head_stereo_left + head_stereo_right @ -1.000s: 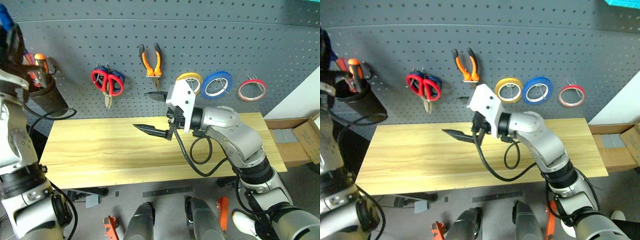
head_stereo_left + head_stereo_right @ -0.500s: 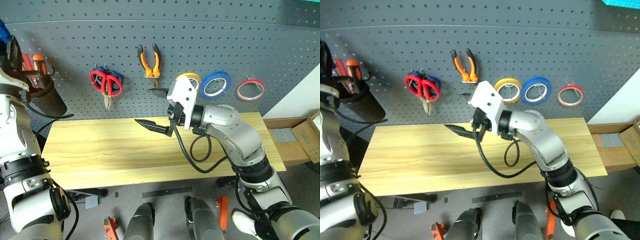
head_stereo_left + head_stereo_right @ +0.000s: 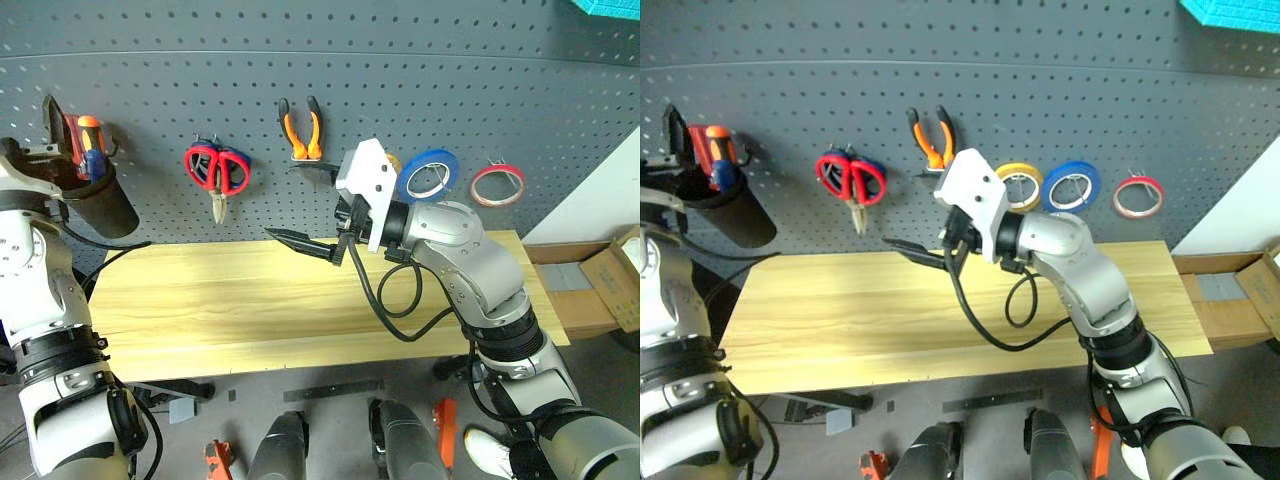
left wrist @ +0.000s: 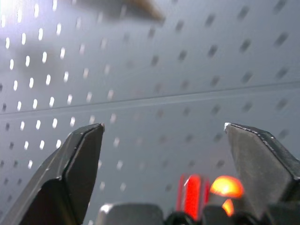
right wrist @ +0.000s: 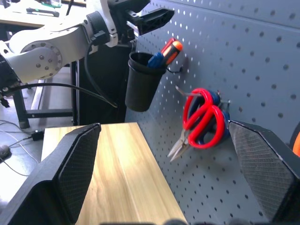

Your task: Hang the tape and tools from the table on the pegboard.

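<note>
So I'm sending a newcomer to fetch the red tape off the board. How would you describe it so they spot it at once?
Look at the dark blue-grey pegboard behind the wooden table. Along it, past the pliers, three rings of tape hang in a row. The red tape is the last one, farthest from the pliers, next to the blue roll, and it is thinner and narrower than the blue and yellow ones.

1. Yellow tape roll (image 3: 392, 158): mostly hidden behind right gripper's white housing.
2. Blue-handled scissors (image 5: 209, 123): largely covered by red-handled scissors (image 5: 200, 116).
3. Screwdriver shafts hidden inside black cup (image 5: 142, 80).
4. Left wrist view: screwdriver handles (image 4: 213, 193) blurred, cut off.
</note>
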